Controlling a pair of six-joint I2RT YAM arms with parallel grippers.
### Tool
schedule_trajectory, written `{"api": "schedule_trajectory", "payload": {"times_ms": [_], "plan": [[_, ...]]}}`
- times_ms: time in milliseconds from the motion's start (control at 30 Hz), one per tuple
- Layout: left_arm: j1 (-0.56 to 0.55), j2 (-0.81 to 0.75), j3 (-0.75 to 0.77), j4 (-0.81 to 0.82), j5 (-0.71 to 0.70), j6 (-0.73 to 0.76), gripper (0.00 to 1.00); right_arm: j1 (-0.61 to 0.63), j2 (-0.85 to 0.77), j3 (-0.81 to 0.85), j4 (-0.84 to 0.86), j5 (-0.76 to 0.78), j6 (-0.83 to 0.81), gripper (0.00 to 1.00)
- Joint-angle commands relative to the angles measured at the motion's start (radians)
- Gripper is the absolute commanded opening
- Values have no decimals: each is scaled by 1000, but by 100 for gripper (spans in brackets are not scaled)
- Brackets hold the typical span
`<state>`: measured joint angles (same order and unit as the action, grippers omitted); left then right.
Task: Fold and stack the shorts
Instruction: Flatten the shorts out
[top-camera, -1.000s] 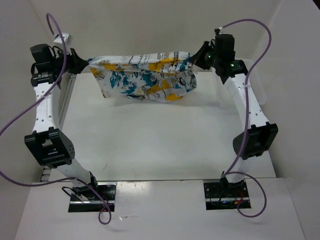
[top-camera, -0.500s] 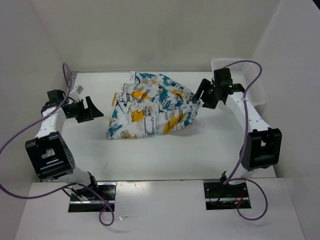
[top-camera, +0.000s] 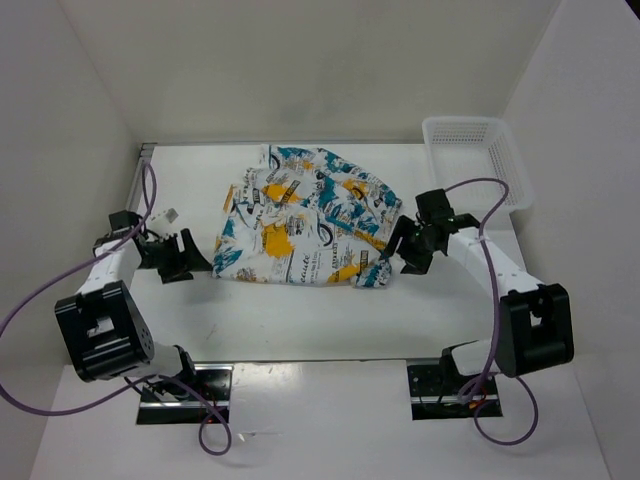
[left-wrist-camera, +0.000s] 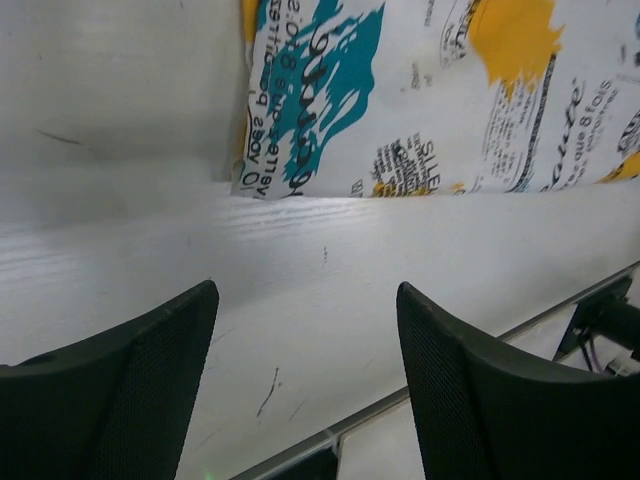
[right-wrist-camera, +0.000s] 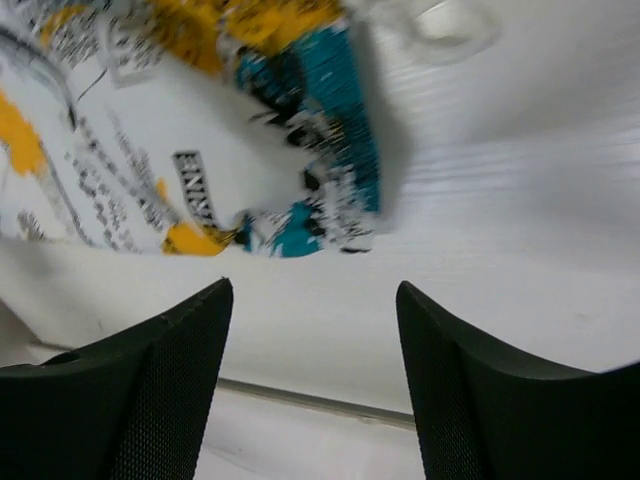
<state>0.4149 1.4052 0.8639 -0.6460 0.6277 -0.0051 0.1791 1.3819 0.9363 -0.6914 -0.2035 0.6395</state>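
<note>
The shorts (top-camera: 305, 215), white with teal, orange-yellow and black print, lie spread on the white table in the middle of the top view. Their near left corner (left-wrist-camera: 300, 160) shows in the left wrist view and their near right corner (right-wrist-camera: 300, 215) in the right wrist view. My left gripper (top-camera: 192, 258) hovers just left of the shorts' near left corner, open and empty (left-wrist-camera: 308, 330). My right gripper (top-camera: 392, 255) sits at the near right corner, also open with nothing between its fingers (right-wrist-camera: 315, 330). Neither gripper touches the fabric.
A white mesh basket (top-camera: 470, 155) stands at the back right of the table. The table's near edge (left-wrist-camera: 420, 395) runs close behind both grippers. Purple cables loop off both arms.
Both grippers let go of the shorts, which dropped from being held stretched in the air onto the table. Both arms then pulled down and back toward the near corners.
</note>
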Motion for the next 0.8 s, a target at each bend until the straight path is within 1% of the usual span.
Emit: {"api": "schedule_trajectory", "payload": {"times_ms": [0, 100, 200, 267, 367, 433, 467, 567, 633, 667, 700, 733, 767], "plan": [[-5, -40, -31, -3, -23, 5, 80, 92, -14, -43, 48, -65, 74, 71], [-5, 4, -68, 34, -13, 5, 82, 135, 38, -89, 82, -76, 97, 72], [-14, 54, -106, 135, 9, 5, 82, 135, 75, -110, 139, -85, 97, 72], [-28, 83, -115, 166, 20, 5, 82, 135, 98, -110, 159, -85, 97, 72], [-48, 121, -115, 206, 20, 5, 77, 135, 141, -110, 184, -85, 97, 71], [-59, 132, -106, 226, 20, 5, 72, 135, 163, -99, 205, -97, 97, 68], [-59, 132, -115, 235, 20, 5, 66, 135, 172, -99, 219, -97, 97, 68], [-68, 123, -137, 272, 20, 5, 61, 135, 195, -99, 253, -85, 106, 63], [-68, 132, -137, 324, 11, 5, 57, 135, 210, -87, 277, -64, 115, 56], [-68, 144, -137, 336, 10, 5, 53, 135, 232, -76, 288, -63, 115, 51], [-77, 158, -125, 357, -3, 5, 42, 135, 242, -48, 288, -50, 115, 46], [-77, 191, -112, 367, -3, 5, 35, 135, 243, -30, 288, -27, 115, 33], [-77, 207, -99, 367, -3, 5, 26, 135, 256, 4, 288, -11, 105, 26]]}}
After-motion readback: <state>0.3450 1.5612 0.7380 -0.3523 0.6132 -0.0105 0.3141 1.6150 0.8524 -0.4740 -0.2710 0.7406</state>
